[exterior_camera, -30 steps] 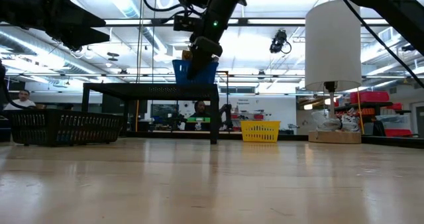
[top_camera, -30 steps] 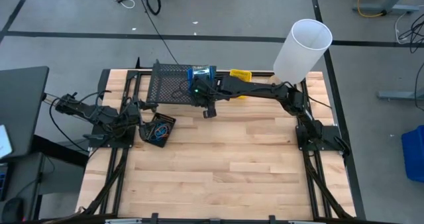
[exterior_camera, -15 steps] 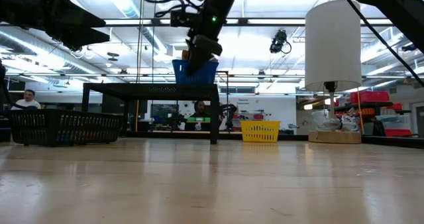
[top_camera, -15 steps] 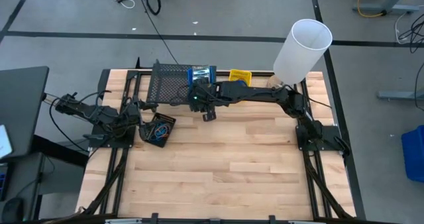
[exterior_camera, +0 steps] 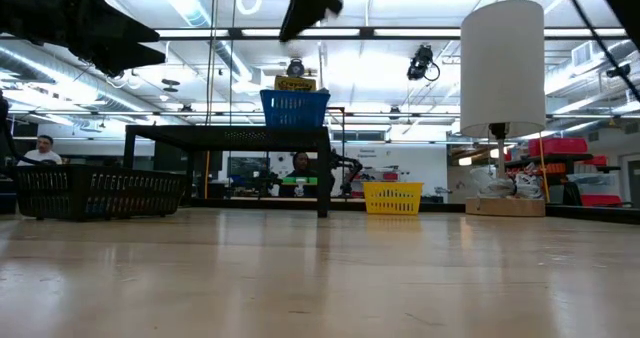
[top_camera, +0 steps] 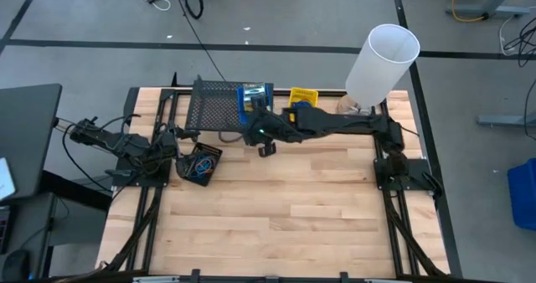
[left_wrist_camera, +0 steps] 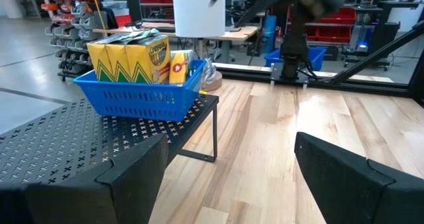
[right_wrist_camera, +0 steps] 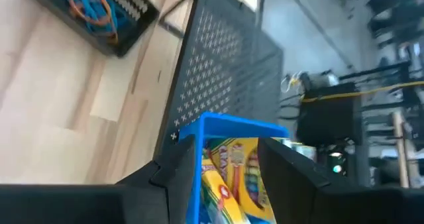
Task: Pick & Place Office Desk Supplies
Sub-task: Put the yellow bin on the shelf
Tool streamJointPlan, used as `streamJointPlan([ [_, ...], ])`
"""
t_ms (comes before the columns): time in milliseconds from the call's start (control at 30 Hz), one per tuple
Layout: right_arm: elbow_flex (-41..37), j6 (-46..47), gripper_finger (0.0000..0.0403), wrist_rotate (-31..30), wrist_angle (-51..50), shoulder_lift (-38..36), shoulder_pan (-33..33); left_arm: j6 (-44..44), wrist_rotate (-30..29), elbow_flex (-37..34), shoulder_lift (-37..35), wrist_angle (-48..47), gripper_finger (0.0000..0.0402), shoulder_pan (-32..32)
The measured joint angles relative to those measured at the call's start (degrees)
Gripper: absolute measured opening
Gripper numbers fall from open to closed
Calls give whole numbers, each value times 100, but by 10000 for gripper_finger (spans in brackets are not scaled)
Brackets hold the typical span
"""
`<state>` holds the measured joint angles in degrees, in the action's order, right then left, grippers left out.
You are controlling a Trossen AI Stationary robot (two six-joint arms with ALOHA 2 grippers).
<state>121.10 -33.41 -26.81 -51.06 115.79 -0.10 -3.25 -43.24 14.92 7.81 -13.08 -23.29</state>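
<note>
Right gripper (top_camera: 266, 146) hangs with fingers parted, holding nothing, at 6 o'clock of the blue bin (top_camera: 254, 96) on the black mesh rack (top_camera: 216, 105). At least 3 Crayola-marked crayon boxes (left_wrist_camera: 130, 53) stand inside. Left gripper (top_camera: 186, 151) waits open by the black bin (top_camera: 200, 163) of coloured loops (right_wrist_camera: 88, 1).

Overhead, table-level, two wrist views

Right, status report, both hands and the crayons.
Right hand open, above blue bin. Crayon boxes in bin, on rack. Left hand open, idle by black bin.
</note>
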Motion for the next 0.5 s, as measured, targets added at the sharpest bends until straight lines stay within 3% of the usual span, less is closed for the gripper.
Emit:
streamJointPlan([
  [267, 2, 883, 173, -121, -1007, -670, 186, 0, 26, -2, 0, -7, 335, 2],
  [500, -220, 1742, 173, 641, -2226, -713, -421, 0, 151, -2, 0, -7, 335, 1],
])
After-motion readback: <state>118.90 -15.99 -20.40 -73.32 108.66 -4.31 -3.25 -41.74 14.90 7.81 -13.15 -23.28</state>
